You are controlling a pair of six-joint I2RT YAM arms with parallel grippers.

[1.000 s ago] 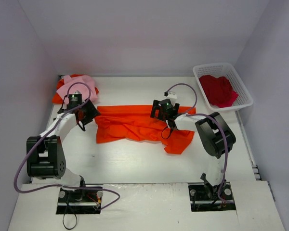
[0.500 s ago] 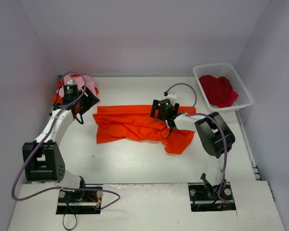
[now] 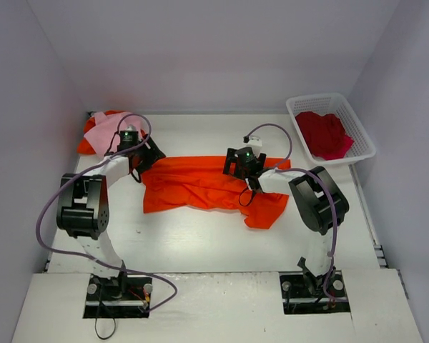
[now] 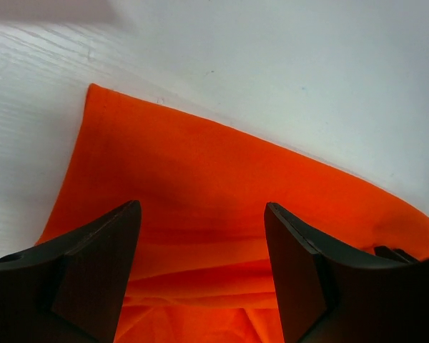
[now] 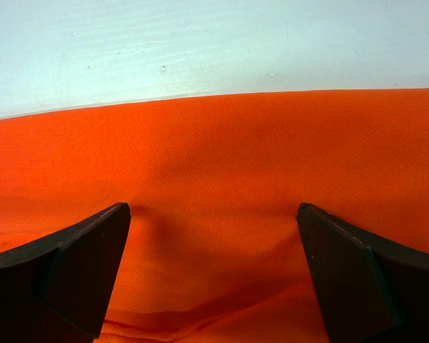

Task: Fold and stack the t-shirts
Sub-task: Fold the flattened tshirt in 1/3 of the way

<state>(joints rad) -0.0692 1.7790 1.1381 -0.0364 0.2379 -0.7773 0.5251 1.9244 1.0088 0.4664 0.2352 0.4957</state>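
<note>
Across mid-table the orange shirt (image 3: 200, 191) lies long side left to right — left gripper (image 3: 149, 156) over its far-left corner, right gripper (image 3: 244, 168) over the far edge, both jaws spread, empty.

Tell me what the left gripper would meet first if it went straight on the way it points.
The orange shirt. The left gripper, jaws open, points at its left end, cloth filling the view ahead. How near it is, I can't tell.
</note>
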